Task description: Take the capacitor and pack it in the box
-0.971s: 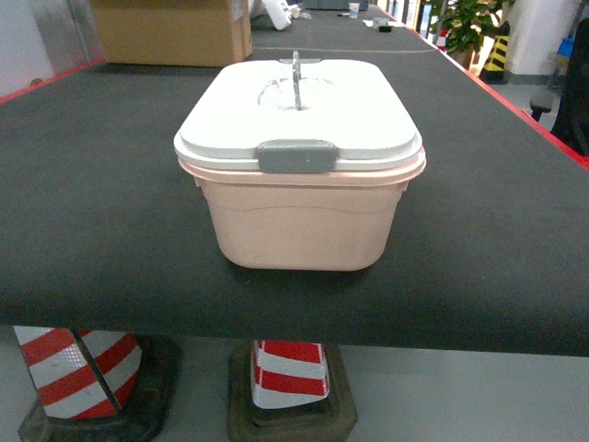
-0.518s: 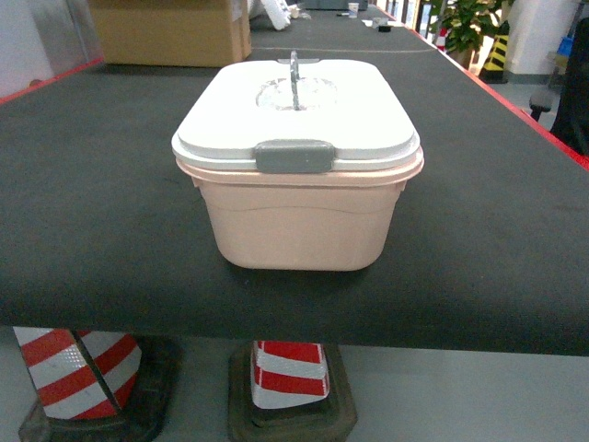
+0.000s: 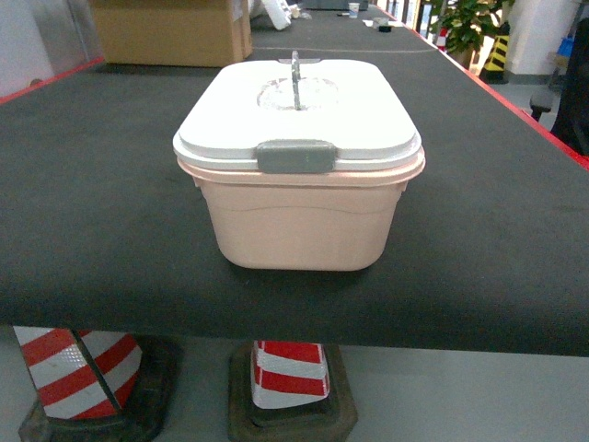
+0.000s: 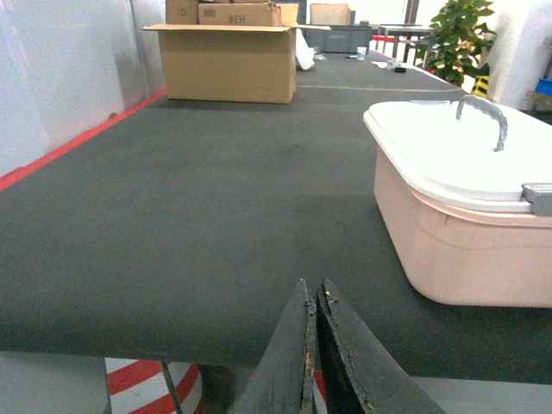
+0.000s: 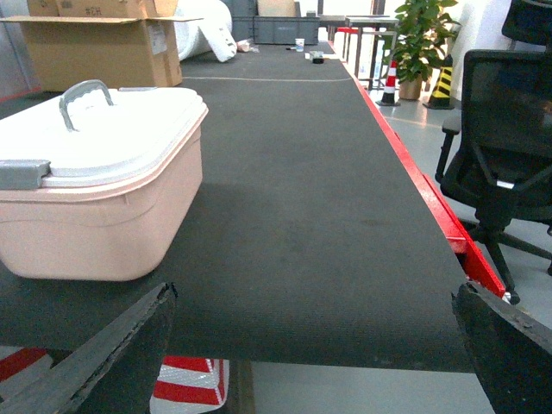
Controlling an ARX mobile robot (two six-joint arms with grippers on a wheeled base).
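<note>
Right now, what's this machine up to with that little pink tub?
Nothing is being handled yet. The box sits on the black table with its white lid on and the grey clasp down. The left gripper hangs shut at the table's near edge, left of the box; the right gripper is open, to its right. No capacitor is in view.

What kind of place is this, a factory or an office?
Probably a workshop or warehouse-style work area: a long black-covered table with cardboard cartons at its far end, striped traffic cones beneath, and an office chair alongside.
</note>
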